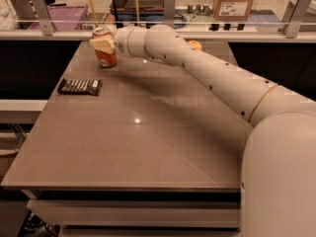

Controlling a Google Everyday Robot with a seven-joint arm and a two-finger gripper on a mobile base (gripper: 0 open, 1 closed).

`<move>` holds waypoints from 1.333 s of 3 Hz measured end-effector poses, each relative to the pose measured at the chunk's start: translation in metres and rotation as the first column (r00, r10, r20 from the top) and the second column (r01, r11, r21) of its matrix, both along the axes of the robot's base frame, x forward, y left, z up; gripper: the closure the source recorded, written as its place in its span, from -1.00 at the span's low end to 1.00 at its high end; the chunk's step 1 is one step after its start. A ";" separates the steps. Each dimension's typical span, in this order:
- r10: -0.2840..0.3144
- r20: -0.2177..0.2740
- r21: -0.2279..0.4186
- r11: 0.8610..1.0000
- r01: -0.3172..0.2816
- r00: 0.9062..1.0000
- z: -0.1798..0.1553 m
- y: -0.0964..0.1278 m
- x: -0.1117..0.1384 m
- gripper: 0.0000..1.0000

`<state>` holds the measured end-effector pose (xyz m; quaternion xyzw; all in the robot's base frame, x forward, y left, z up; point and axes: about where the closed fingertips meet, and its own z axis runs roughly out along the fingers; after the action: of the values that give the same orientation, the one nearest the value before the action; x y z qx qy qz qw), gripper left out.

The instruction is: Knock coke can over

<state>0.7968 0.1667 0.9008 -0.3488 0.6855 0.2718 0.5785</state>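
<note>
The coke can (105, 55) is orange-red with a silver top rim. It stands upright near the far left corner of the brown table (148, 142). My gripper (102, 44) is at the end of the white arm, which reaches in from the right. It is pressed against the upper part of the can on the side facing me. It covers part of the can's top half.
A dark snack bar wrapper (79, 86) lies flat on the table's left side, in front of the can. A round orange fruit (195, 44) shows just behind the arm at the far edge. A glass rail with posts runs along the back.
</note>
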 end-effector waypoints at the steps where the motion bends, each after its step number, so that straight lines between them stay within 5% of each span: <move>1: 0.003 -0.001 0.000 1.000 -0.003 1.000 -0.001 0.002 -0.001 0.38; 2: 0.007 -0.002 0.000 1.000 -0.007 1.000 -0.001 0.005 -0.001 0.86; 4: 0.005 -0.012 -0.014 1.000 -0.005 1.000 -0.001 0.004 -0.003 1.00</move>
<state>0.7940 0.1708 0.9002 -0.3532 0.6898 0.2703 0.5713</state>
